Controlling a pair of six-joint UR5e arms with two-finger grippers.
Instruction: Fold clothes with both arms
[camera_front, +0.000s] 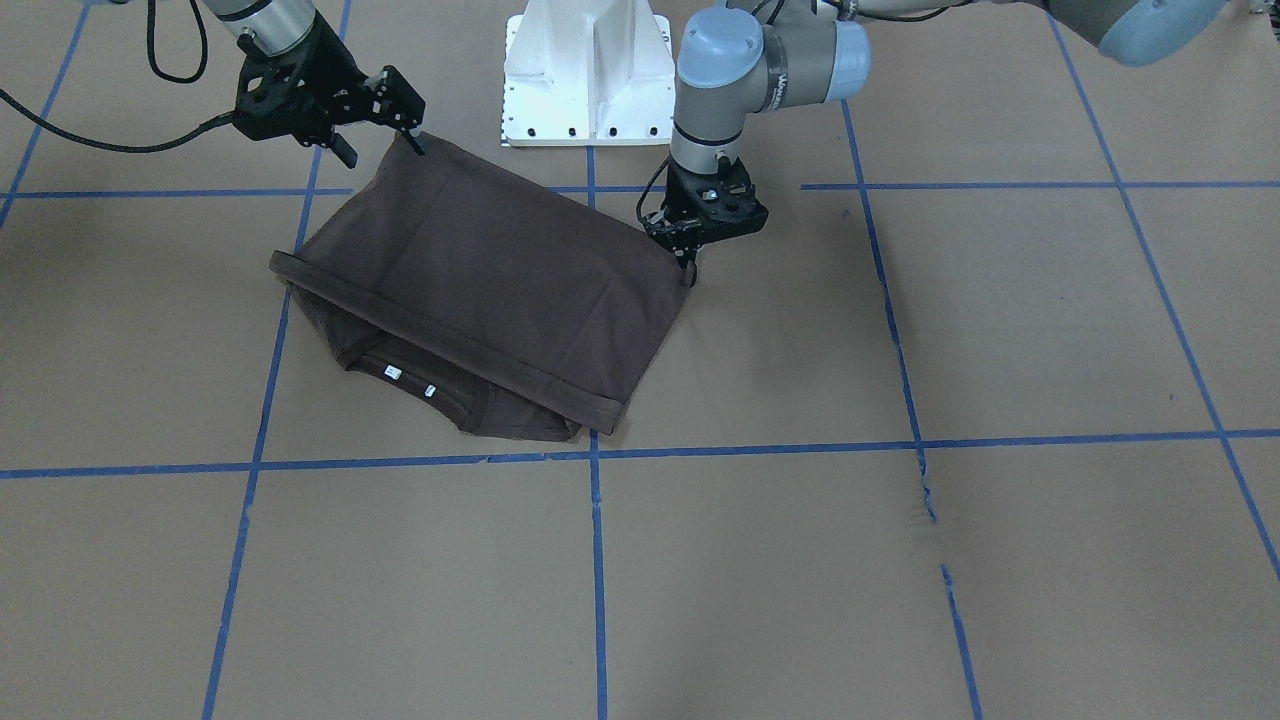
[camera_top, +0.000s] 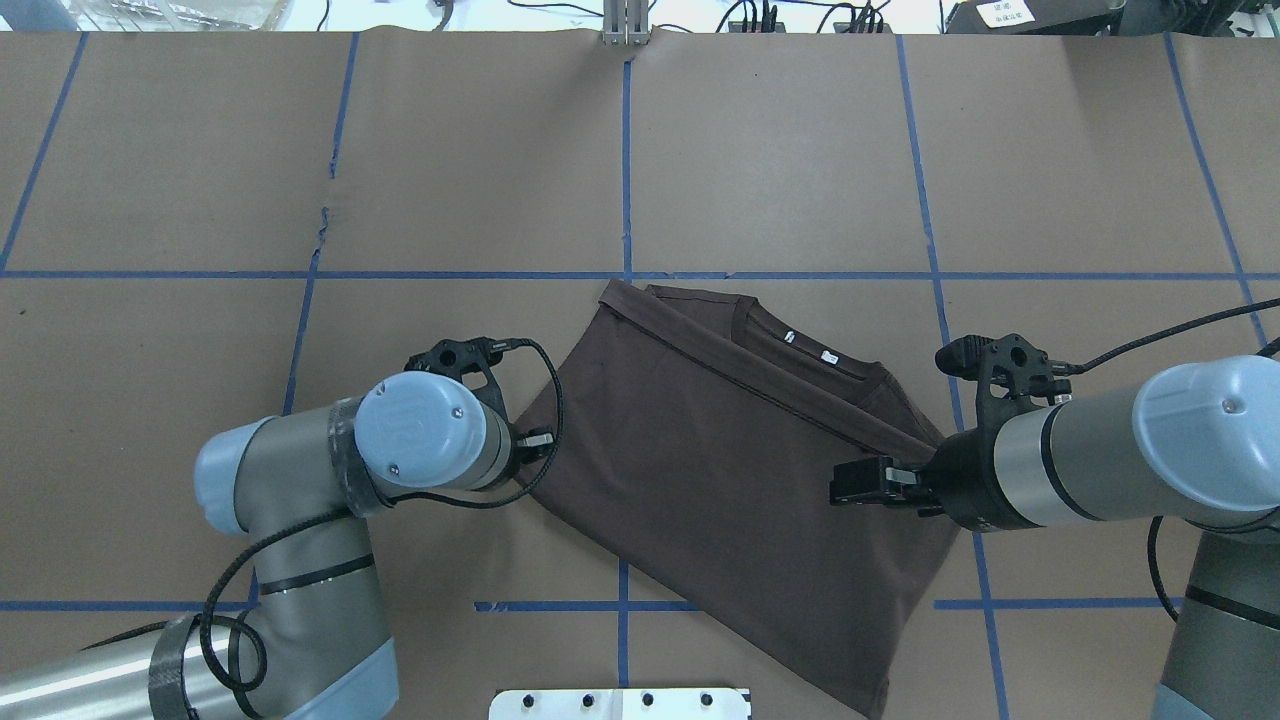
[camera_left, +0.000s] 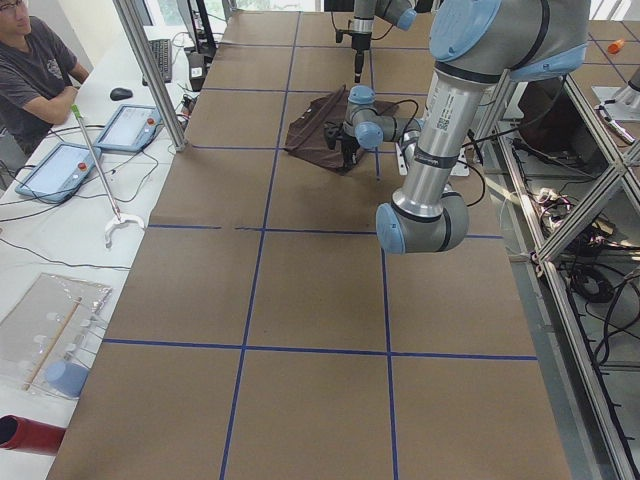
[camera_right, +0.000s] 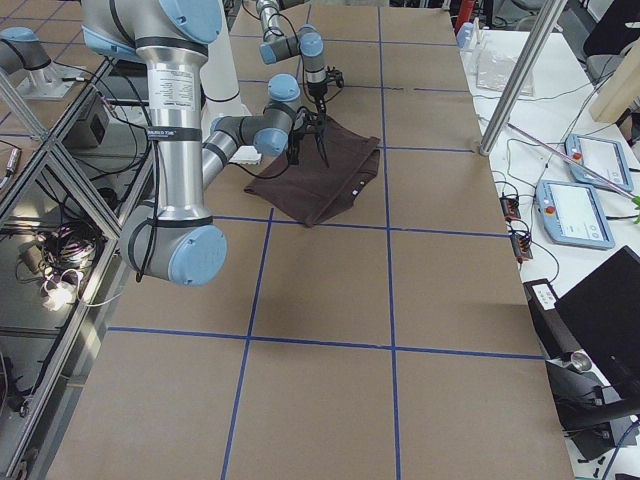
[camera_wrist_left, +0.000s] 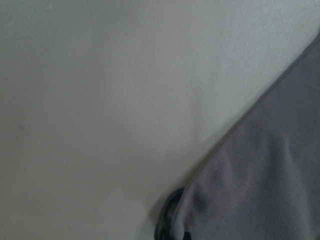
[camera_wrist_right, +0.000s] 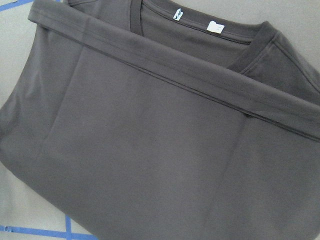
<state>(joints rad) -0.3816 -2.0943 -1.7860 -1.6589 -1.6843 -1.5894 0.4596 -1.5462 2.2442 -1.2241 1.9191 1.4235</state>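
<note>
The dark brown-grey T-shirt (camera_front: 500, 280) lies folded on the brown paper, with its hem band laid across just below the collar and the white neck label (camera_front: 393, 372). It also shows in the overhead view (camera_top: 700, 470) and fills the right wrist view (camera_wrist_right: 150, 150). My left gripper (camera_front: 690, 272) is low at the shirt's side corner, with its fingers together and seemingly pinching the edge. The left wrist view shows only that blurred edge (camera_wrist_left: 270, 175) up close. My right gripper (camera_front: 380, 145) hangs open above the shirt's opposite side and holds nothing; it also shows in the overhead view (camera_top: 850, 482).
The white pedestal base (camera_front: 590, 70) stands just behind the shirt. Blue tape lines (camera_front: 597, 560) grid the paper, which has a small tear (camera_front: 925, 490). An operator (camera_left: 35, 70) sits at a side desk with tablets.
</note>
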